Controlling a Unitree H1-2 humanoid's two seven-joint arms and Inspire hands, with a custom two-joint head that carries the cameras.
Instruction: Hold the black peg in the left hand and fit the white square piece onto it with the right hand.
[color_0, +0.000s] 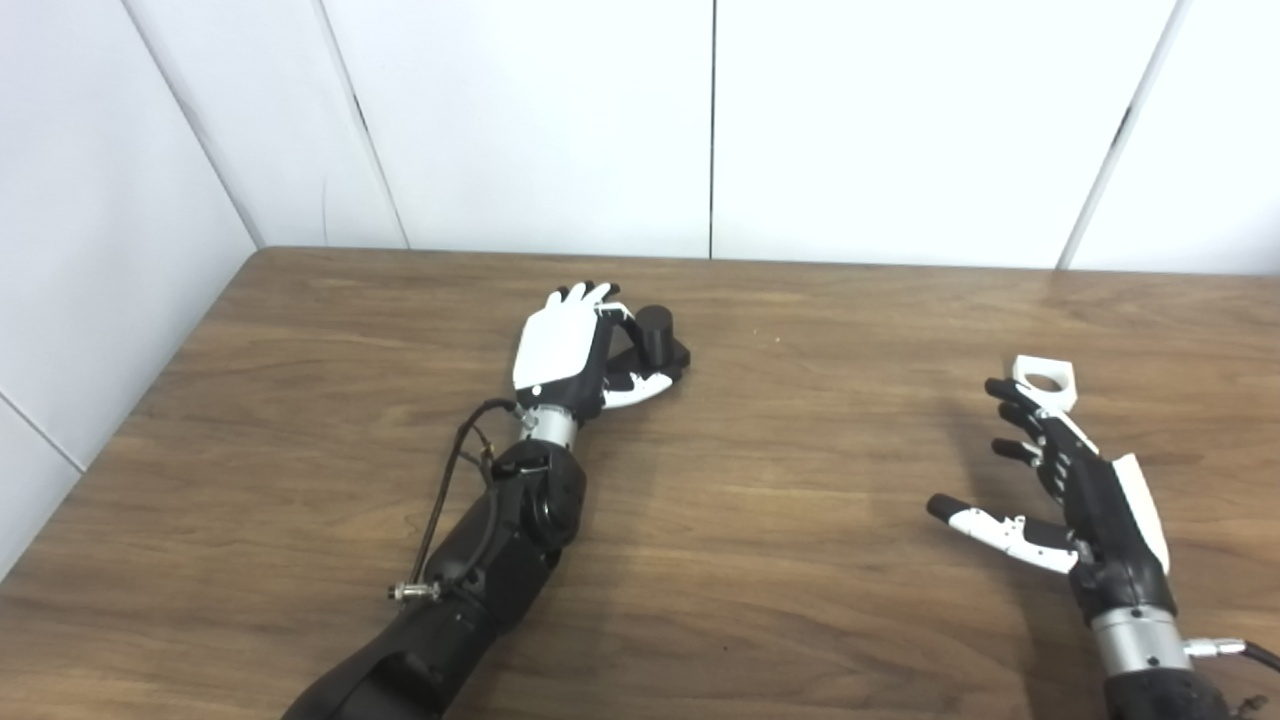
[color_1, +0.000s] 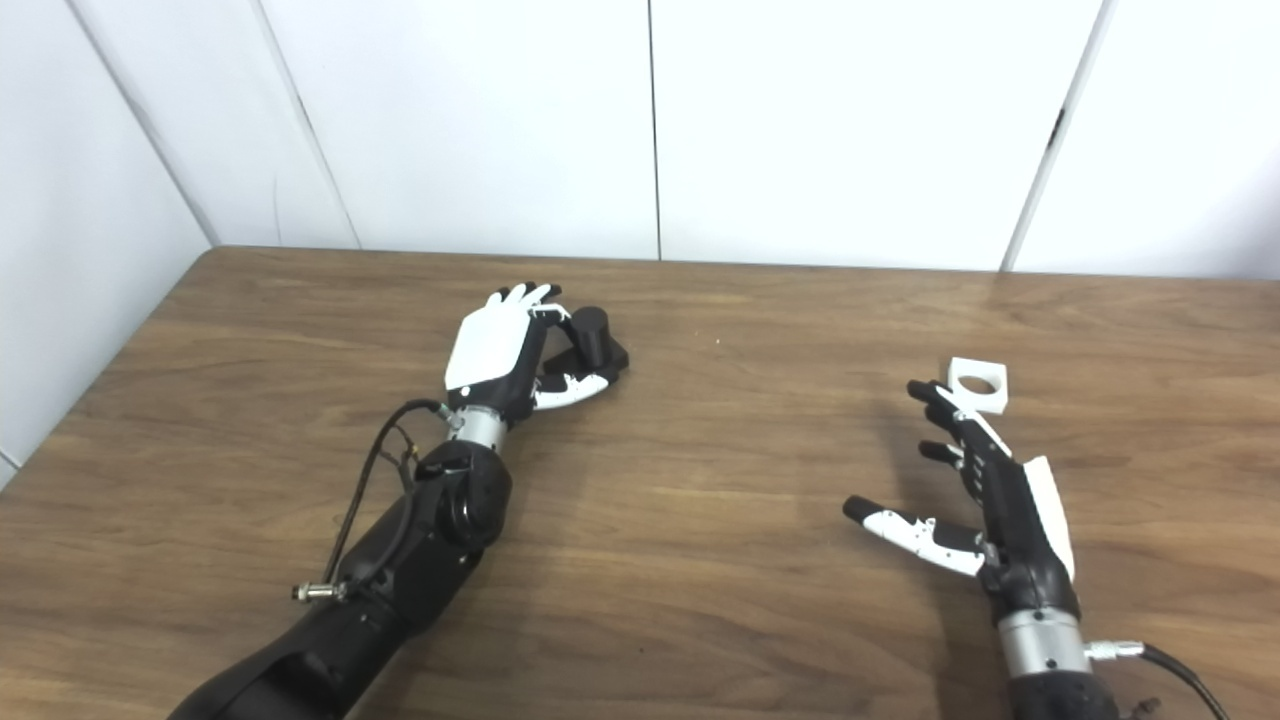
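The black peg (color_0: 656, 336), a short cylinder on a flat black base, stands on the wooden table (color_0: 780, 520) left of centre. My left hand (color_0: 572, 350) is cupped around its left side, fingers stretched past the peg's top and thumb lying by the base's near edge; it is open, with no firm grip visible. The white square piece (color_0: 1046, 380), with a round hole, lies flat on the table at the right. My right hand (color_1: 985, 490) hovers just in front of it, open, fingers spread and fingertips at the piece's near edge, thumb pointing left.
White wall panels (color_0: 700, 120) rise behind the table's far edge and along its left side. A cable loop (color_0: 450, 480) hangs off my left forearm.
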